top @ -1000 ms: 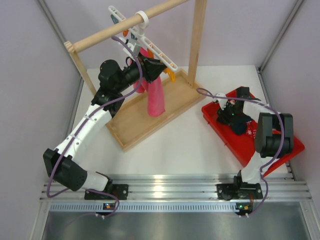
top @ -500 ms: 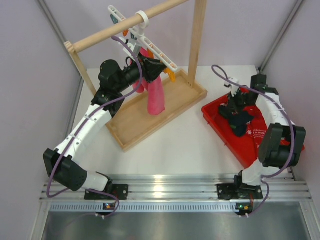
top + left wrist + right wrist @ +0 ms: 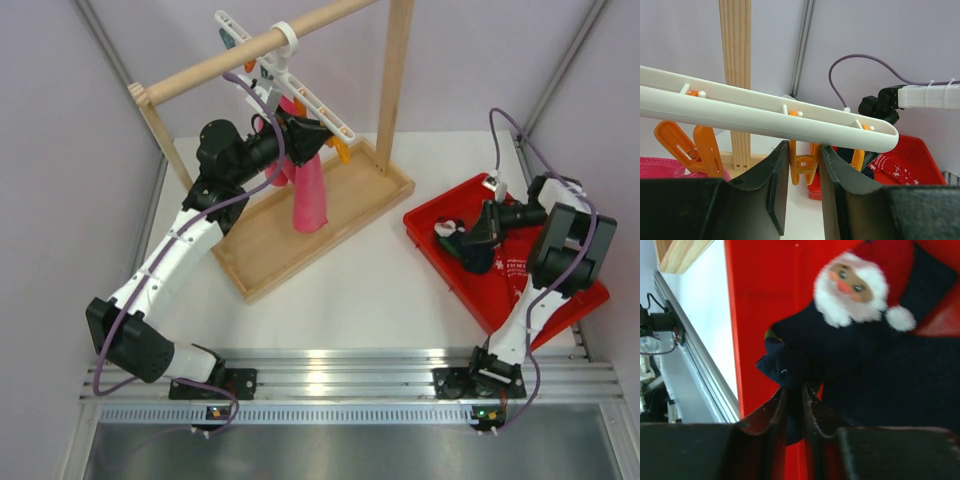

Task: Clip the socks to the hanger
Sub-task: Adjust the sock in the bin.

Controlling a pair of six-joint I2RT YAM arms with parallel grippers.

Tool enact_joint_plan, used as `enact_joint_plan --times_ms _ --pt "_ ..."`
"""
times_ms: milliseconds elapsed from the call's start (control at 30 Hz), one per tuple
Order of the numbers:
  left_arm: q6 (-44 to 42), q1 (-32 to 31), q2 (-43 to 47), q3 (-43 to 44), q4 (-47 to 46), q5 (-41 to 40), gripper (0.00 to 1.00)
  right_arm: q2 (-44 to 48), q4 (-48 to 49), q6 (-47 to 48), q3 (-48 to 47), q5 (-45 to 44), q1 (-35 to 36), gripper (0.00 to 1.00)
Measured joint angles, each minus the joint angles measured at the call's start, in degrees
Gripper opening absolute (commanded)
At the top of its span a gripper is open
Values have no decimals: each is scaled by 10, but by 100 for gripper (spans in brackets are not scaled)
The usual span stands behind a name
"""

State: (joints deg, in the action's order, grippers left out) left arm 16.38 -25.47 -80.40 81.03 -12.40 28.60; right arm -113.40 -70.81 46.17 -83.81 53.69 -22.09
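Two grippers are each drawn to a narrow gap with something caught between the fingers. In the top view the left gripper [image 3: 305,135] reaches toward 11 o'clock of the table, up to the hanger [image 3: 300,95]. The hanger hooks by its white ring over the wooden rail [image 3: 200,70] and slopes down toward 4 o'clock. A pink cloth [image 3: 310,195] hangs from it above the wooden base [image 3: 270,255].

From the left wrist, the black fingers [image 3: 777,185] stand just under the white bar. They pinch an orange clip [image 3: 802,165], their inner faces touching it on both sides. A second orange clip [image 3: 690,147] hangs at 9 o'clock of the first.

At 3 o'clock of the table the right gripper [image 3: 470,238] reaches into the red tray [image 3: 560,300], where the dark navy socks [image 3: 480,255] lie. In the right wrist view its fingers [image 3: 770,415] are nearly together, nipping a bunched fold of the socks' fabric. A Santa face [image 3: 850,285] on the socks sits at 1 o'clock of the fingertips. I cannot tell whether the pinched fold is lifted off the tray floor.
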Motion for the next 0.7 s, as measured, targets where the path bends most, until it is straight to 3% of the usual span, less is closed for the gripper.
enact_joint_plan --times_ms 67,233,367,467,700 --pt "0 0 1 -1 0 0 0 -17 -2 -14 0 8 -22 33" --pt "0 0 1 -1 0 0 0 -18 12 -54 -12 16 -59 34" --pt "0 0 1 -1 0 0 0 -10 36 -80 -18 7 -70 46" --pt "0 0 1 -1 0 0 0 -4 37 -78 -29 6 -70 50" --pt "0 0 1 -1 0 0 0 65 60 -71 3 -9 -44 48"
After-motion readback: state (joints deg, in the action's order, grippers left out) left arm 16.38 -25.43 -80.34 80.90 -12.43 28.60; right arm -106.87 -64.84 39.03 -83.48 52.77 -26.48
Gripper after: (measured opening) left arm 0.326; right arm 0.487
